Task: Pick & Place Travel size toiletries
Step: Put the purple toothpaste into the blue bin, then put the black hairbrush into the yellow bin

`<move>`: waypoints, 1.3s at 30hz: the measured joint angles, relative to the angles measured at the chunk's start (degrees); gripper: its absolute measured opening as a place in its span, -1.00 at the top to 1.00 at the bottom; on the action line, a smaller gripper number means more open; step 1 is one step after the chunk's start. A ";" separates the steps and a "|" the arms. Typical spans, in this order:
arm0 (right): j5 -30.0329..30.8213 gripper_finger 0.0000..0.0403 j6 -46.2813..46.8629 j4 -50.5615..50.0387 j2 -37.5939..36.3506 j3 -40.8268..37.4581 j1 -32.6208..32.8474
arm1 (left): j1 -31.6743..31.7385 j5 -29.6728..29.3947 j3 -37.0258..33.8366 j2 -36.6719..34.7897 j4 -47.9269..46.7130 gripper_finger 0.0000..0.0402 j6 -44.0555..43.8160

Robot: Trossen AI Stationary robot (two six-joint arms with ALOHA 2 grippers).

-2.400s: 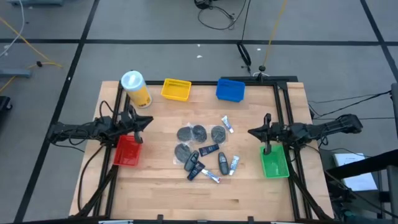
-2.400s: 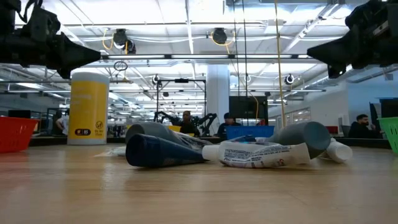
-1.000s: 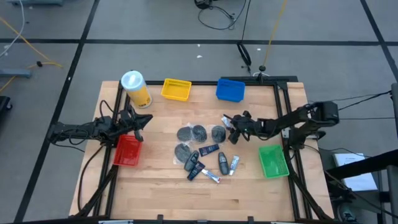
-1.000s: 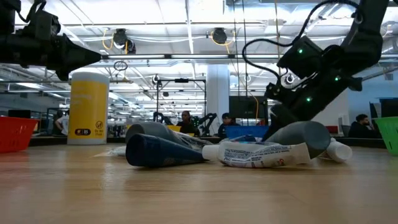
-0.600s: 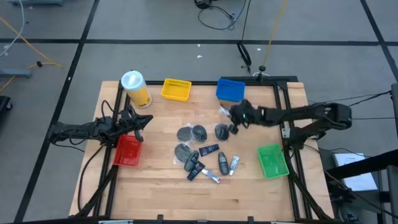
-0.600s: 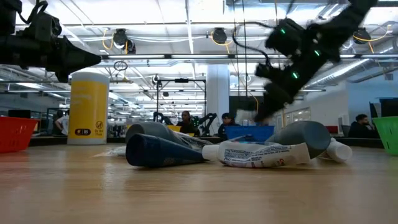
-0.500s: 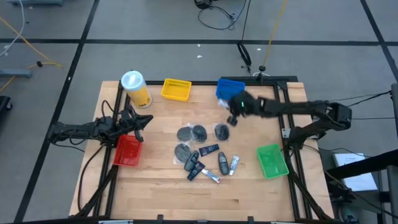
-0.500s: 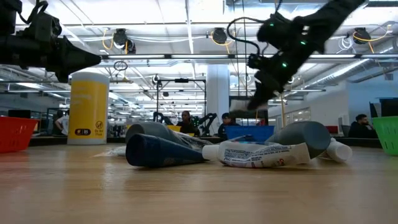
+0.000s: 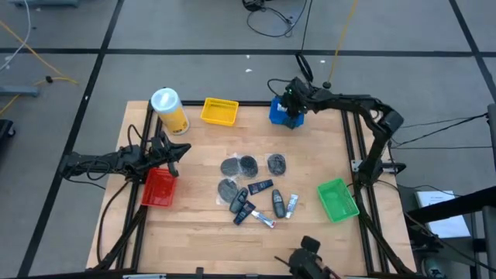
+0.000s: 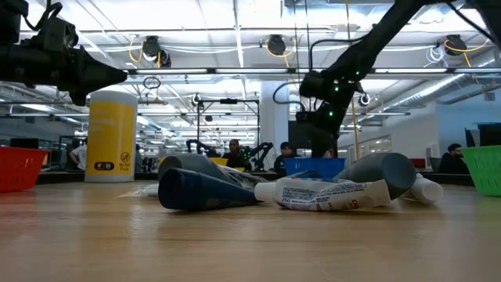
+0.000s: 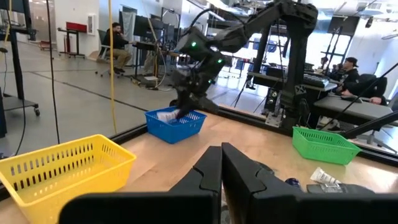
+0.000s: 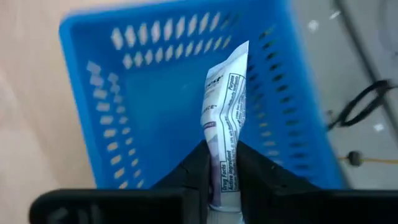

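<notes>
Blue bin (image 12: pixel 155 118) below; our right fingers (image 12: pixel 222 171) pinch the tube (image 12: pixel 225 124). Off-centre release could bounce it onto the table (image 9: pixel 310 186).

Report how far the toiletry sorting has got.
Done: nothing shows inside the red bin, yellow bin or green bin. In hand: the right tool is shut on a white tube over the blue bin; not released. Left: grey discs, dark bottles and tubes lie mid-table. The left tool waits by the red bin.
</notes>
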 joint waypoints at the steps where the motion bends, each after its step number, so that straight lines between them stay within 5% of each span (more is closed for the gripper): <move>1: 0.00 0.72 0.09 -0.45 0.65 0.35 -0.11 | 0.00 0.01 0.00 0.00 -0.02 0.94 0.13; 7: 1.50 0.36 2.91 -1.43 -1.00 0.59 -0.23 | -0.04 0.14 0.04 0.00 -0.49 0.90 -0.10; 13: 1.68 -0.10 10.28 -9.16 -11.24 0.47 3.27 | -0.04 1.71 0.07 -0.02 -0.68 0.96 -0.29; 17: 1.50 -0.19 13.88 -9.02 -21.29 -5.91 13.16 | -0.04 2.95 0.07 0.00 -0.68 0.99 0.32; 22: 1.64 -0.16 22.62 14.23 -31.54 -26.92 29.94 | -0.01 2.55 0.04 4.75 0.90 0.97 0.58; 30: 14.44 -0.07 24.55 66.07 -28.16 -52.28 42.43 | 2.84 1.38 13.96 33.84 -1.18 0.87 -0.29; 34: 20.06 -0.07 22.35 78.50 -25.46 -56.43 42.46 | 6.42 4.29 29.05 54.50 -11.17 0.60 4.49; 39: 21.15 -0.07 19.94 83.17 -24.22 -59.03 42.46 | 9.01 14.96 48.38 78.95 -23.36 0.17 17.92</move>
